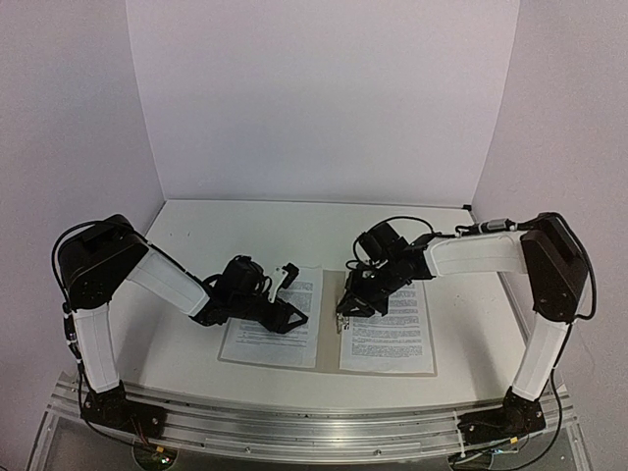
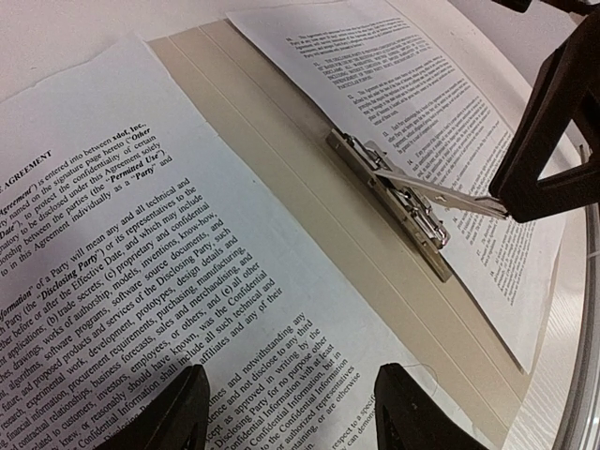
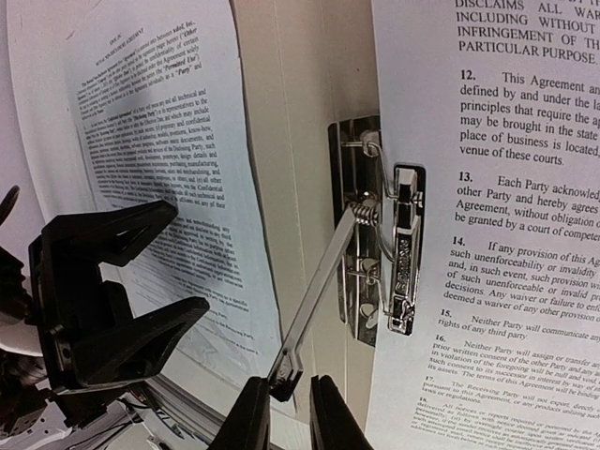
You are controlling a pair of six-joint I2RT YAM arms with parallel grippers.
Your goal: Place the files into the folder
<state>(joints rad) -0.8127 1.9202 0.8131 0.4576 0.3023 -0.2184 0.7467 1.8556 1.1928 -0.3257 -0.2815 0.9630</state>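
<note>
Right gripper (image 3: 286, 398) is at the thin steel clip lever (image 3: 314, 291), jaws narrow; I see the left gripper (image 2: 291, 412) gaping over the left file (image 2: 141, 281). Two printed white files (image 1: 390, 329) hide the open beige card folder (image 2: 281, 141), bar its spine and thin margins.

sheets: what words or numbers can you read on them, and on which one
"AGREEMENT" - left sheet
"Disclosing Party" - left sheet
"Permitted Use" - left sheet
"PARTICULAR PURPOSE" - right sheet
"12. This Agreement" - right sheet
"13. Each Party" - right sheet
"14. If any provision of this" - right sheet
Remaining body text on both: too small or cut off to quote.
folder, clip: no writing visible.
</note>
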